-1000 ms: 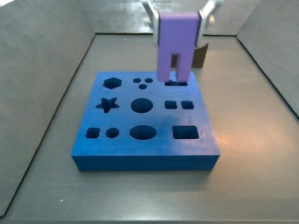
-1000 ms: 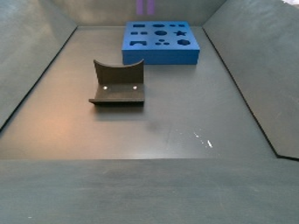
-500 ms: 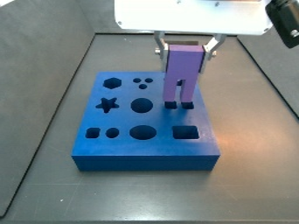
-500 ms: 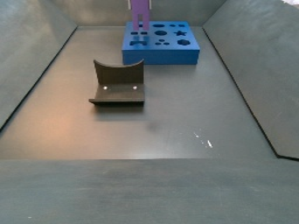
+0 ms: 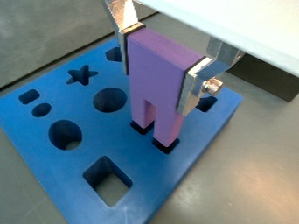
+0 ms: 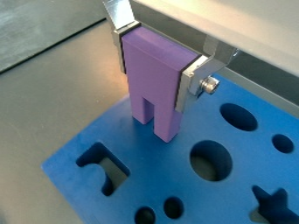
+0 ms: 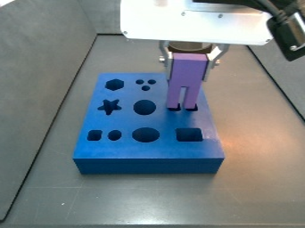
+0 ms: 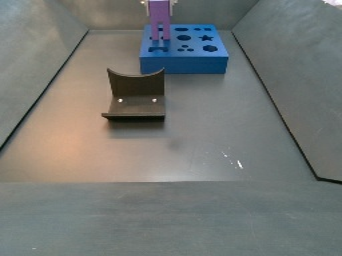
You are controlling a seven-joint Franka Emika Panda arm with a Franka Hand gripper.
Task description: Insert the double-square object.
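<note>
The double-square object (image 7: 187, 77) is a tall light-purple block with two square prongs. It stands upright over the blue board (image 7: 125, 153), its prongs reaching the pair of small square holes. It shows in both wrist views (image 5: 162, 79) (image 6: 159, 77) and small in a side view (image 8: 159, 20). My gripper (image 7: 188, 59) is shut on its upper part, silver fingers (image 5: 195, 83) pressed on both sides. The prong tips sit at the holes' mouths; how deep they are I cannot tell.
The blue board (image 8: 203, 62) has star, hexagon, round and rectangular holes (image 7: 144, 135). A dark grey curved block (image 8: 135, 95) lies on the floor away from the board. Grey walls (image 8: 40, 90) enclose the floor.
The gripper has moved down and toward the board's near side with the purple block; the prongs went from the far edge of the board to the pair of square holes.
</note>
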